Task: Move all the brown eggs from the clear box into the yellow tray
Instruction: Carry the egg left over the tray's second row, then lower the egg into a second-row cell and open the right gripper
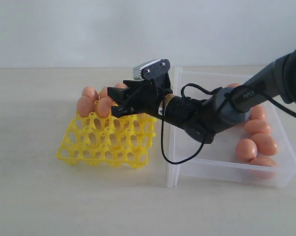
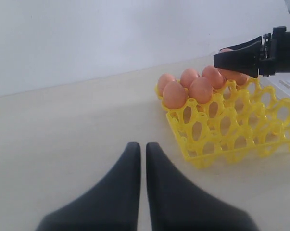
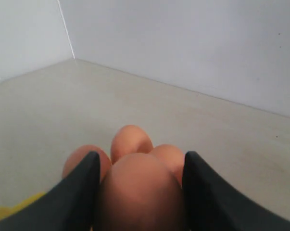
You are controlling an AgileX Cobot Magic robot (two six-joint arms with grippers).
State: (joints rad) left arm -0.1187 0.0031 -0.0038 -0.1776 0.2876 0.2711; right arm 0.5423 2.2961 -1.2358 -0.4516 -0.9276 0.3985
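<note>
Right gripper (image 1: 114,102) is out over the back part of the square bright-yellow plastic lattice egg tray (image 1: 108,142), arm crossing above the large shallow clear plastic box (image 1: 173,162). Its black fingers (image 3: 77,192) are clamped on one smooth oval orange-brown egg (image 3: 140,192); in the right wrist view we see that egg filling the whole gap between them. We can't tell whether it touches a cup or hangs just above one. At least six seated brown eggs (image 2: 201,90) sit in tray cups at the far-left corner as the exterior view shows it: four in the back row, two in the next row, packed close together. The clamped egg is just beside this group, on its right. The box sits on the pale bench (image 1: 35,196) just right of the tray; we can't confirm whether they touch. We count at least five boxed brown eggs (image 1: 264,143), bunched along the box's right wall, plus one mostly hidden behind the arm. Left gripper (image 2: 142,147) hangs over the bench, apart from the tray's near corner; its fingers (image 2: 120,192) are together with only a thin slit between them, nothing in them.
</note>
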